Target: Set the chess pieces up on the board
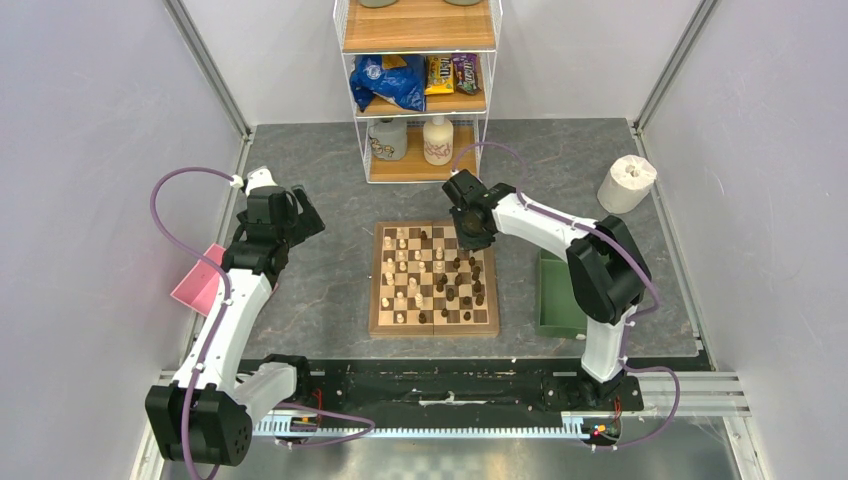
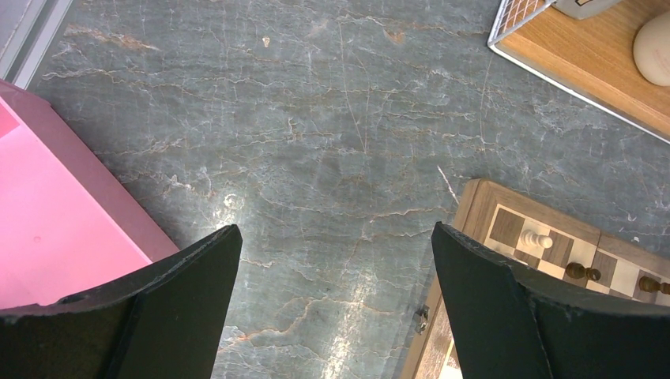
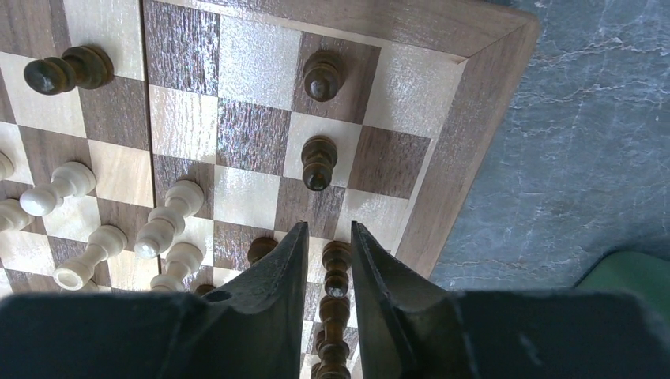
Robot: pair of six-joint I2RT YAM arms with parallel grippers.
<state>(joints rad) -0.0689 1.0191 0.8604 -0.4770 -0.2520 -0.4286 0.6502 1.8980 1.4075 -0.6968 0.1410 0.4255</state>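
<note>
Now my right gripper (image 3: 329,229) narrowly flanks a dark turned piece (image 3: 336,257) by the board (image 3: 466,118) border, grip unclear; my left gripper (image 2: 336,229) gapes over table (image 2: 316,118).

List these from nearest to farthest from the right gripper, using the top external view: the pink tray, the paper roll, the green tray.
Measured from the right gripper, over the far right corner of the board:
1. Green tray, just right of the board.
2. Paper roll, farther back on the right.
3. Pink tray, far left, beyond the whole board.
</note>
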